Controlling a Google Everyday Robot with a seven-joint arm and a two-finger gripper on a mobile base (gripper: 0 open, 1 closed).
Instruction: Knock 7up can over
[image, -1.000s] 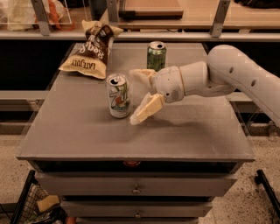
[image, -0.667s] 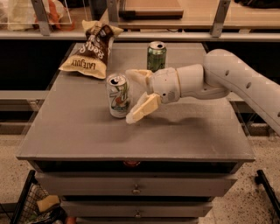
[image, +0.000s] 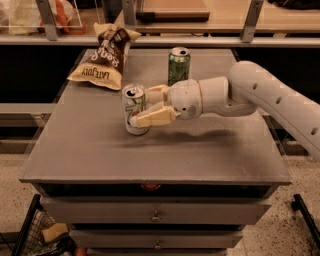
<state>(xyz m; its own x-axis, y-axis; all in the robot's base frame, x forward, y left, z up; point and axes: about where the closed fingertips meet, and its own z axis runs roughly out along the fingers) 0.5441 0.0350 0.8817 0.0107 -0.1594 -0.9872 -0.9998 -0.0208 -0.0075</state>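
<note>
The white and silver 7up can with the green logo (image: 133, 107) stands left of centre in the frame, on the flat grey table (image: 100, 155). It looks close to upright with its silver top showing, though a slight lean cannot be ruled out.

The cream-coloured pincer (image: 142, 106) reaches in from the right at the end of the thick white robot arm (image: 270, 95), which enters from the right edge of the frame. Its two fingers are spread apart, and the can's right side sits in the gap between them. The lower finger (image: 152, 118) lies across the front of the can's lower half and appears to press against it. The upper finger (image: 156, 92) sits just right of the can's rim, and whether it touches the can cannot be told. The fingers are not closed around the can.

Behind the pincer, toward the upper middle of the frame, a darker all-green soda can (image: 178, 65) stands upright, apart from the 7up can. In the upper left, a brown and yellow crinkled chip bag (image: 105, 57) lies on the back corner of the table, well clear of both cans.

Below the tabletop are grey drawer fronts with small metal handles (image: 156, 217). A black wire basket (image: 30, 235) shows at the lower left corner.
</note>
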